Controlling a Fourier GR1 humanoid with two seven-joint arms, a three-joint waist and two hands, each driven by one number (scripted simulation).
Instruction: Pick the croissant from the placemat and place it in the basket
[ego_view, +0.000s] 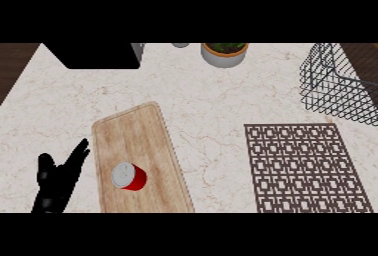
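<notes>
One hand shows, the left hand (55, 185) at eight o'clock, fingers (77, 152) straight and empty; the four-o'clock placemat (306, 167) bears no croissant, so search first.

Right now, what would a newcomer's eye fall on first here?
Probably the small red object with a white top, on the wooden board left of centre. Then the patterned placemat at the right, with no croissant on it, and the wire basket behind it. The black left hand rests open at the lower left.
</notes>
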